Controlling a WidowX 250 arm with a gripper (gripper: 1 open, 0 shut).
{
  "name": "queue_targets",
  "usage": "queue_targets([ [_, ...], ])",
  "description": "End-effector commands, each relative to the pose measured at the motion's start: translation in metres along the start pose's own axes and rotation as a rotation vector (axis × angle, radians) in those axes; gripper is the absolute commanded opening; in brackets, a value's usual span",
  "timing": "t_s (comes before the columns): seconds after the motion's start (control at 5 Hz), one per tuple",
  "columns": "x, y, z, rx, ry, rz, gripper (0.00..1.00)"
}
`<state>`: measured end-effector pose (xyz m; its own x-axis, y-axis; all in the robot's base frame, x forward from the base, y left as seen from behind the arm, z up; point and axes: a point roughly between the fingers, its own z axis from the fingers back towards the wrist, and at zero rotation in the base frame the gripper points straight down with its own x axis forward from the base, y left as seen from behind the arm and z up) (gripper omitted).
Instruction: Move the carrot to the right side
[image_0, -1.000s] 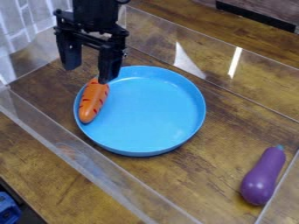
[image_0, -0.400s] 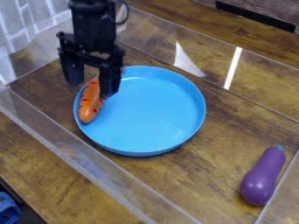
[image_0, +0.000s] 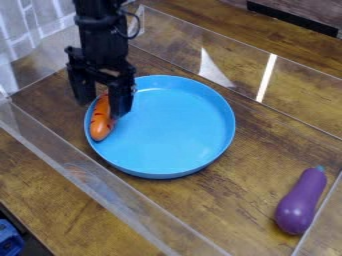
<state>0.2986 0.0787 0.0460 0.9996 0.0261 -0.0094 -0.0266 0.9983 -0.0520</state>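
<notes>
step: pre-grasp over carrot (image_0: 100, 119), plate (image_0: 187, 150) left rim
fingers (image_0: 83, 92): spread, straddling carrot, nothing held
next: close, lift, carry right

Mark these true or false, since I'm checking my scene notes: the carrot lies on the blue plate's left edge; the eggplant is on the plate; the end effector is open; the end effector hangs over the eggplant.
1. The carrot lies at the blue plate's left edge: true.
2. The eggplant is on the plate: false, it lies on the table to the right.
3. The end effector is open: true.
4. The end effector hangs over the eggplant: false, it straddles the carrot.
</notes>
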Motion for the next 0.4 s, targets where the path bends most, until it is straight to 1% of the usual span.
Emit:
queue_targets([
  [0.0,0.0069,0.0101,0.0036,0.011,-0.057,0.001,1.0],
  [0.2,0.0092,0.0128,-0.0034,0.011,-0.065,-0.002,1.0],
])
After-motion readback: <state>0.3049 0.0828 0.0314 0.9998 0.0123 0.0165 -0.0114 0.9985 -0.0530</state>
